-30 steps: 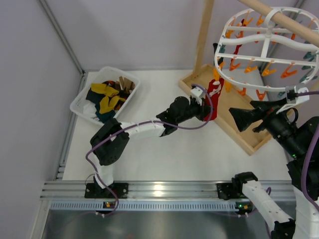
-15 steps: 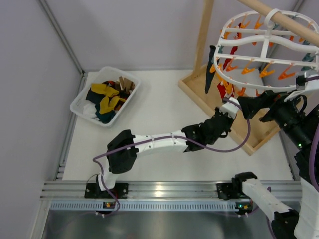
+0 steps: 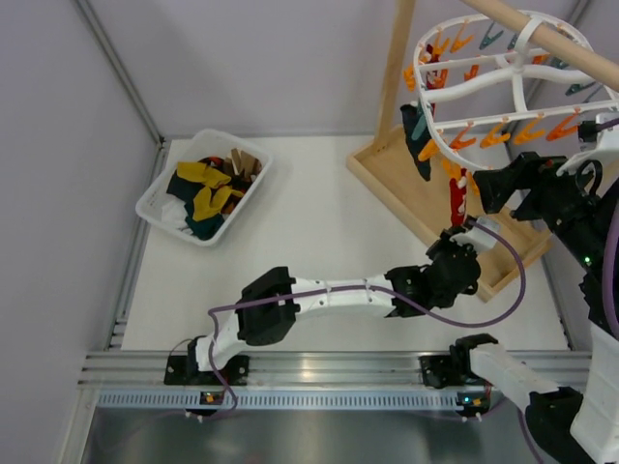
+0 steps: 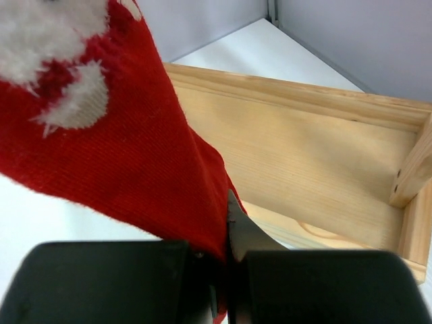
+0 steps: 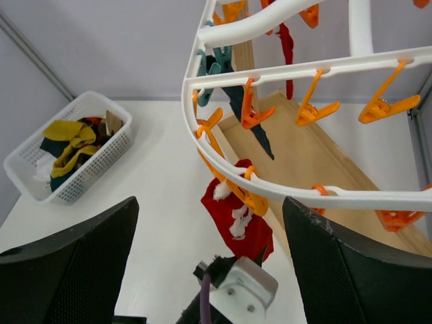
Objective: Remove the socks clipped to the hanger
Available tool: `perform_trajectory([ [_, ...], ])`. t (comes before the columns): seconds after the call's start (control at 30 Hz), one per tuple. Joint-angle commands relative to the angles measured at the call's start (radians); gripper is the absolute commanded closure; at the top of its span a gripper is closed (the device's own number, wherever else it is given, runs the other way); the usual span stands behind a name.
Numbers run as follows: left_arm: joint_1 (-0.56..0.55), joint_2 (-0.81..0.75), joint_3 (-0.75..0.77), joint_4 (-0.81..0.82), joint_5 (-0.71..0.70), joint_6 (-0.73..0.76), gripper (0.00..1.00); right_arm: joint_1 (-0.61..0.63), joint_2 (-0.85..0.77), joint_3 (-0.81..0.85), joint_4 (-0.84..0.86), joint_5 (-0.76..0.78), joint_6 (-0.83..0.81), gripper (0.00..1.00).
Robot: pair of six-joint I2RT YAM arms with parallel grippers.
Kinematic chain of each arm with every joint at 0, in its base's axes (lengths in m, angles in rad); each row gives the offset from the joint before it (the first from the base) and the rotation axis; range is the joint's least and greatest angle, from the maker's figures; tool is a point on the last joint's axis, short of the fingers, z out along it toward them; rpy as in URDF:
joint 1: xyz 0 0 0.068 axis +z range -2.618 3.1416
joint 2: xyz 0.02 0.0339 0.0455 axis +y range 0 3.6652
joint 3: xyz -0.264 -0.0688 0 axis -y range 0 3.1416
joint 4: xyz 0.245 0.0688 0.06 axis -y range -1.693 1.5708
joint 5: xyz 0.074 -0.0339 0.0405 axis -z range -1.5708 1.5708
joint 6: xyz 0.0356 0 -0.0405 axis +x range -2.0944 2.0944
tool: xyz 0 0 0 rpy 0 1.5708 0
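Pulling on the red sock [image 4: 135, 155] could drag the white hanger [image 3: 503, 82] sideways instead of freeing the fabric. The hanger hangs loosely from a wooden rod and already sits tilted, so the orange clip [image 5: 246, 196] may hold on while the whole rack swings. The pinch is only on the sock's lower edge, so the cloth could also slip out of the fingers, and the navy sock [image 3: 416, 140] clipped further left could be shaken about.

The left arm reaches low across the table to the right, its forearm nearly flat. The left gripper [image 4: 223, 270] is pressed together on the sock's hem, just above the near rim of the wooden stand base [image 4: 304, 169]. The right gripper [image 3: 486, 188] hovers by the hanger's near edge with its fingers spread wide and nothing between them — probably ready to steady the rim. Other socks lie in the white basket [image 3: 160, 198] at the far left.
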Motion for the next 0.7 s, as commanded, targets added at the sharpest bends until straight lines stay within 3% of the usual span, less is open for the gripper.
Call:
perform_trajectory([
  [0.0,-0.024,0.038,0.089,0.004,-0.083,0.098,1.0,-0.013,0.051,0.022,-0.047,0.02,-0.021,0.19],
  [0.1,-0.028,0.104,0.15,-0.005,-0.107,0.143,1.0,0.01,0.086,0.024,-0.061,0.055,-0.027,0.24],
  [0.43,-0.027,0.233,0.325,-0.009,-0.131,0.243,1.0,0.206,0.132,0.027,-0.133,0.463,-0.036,0.3],
  [0.67,-0.027,0.245,0.327,-0.009,-0.115,0.238,1.0,0.266,0.112,0.006,-0.147,0.472,-0.042,0.35],
])
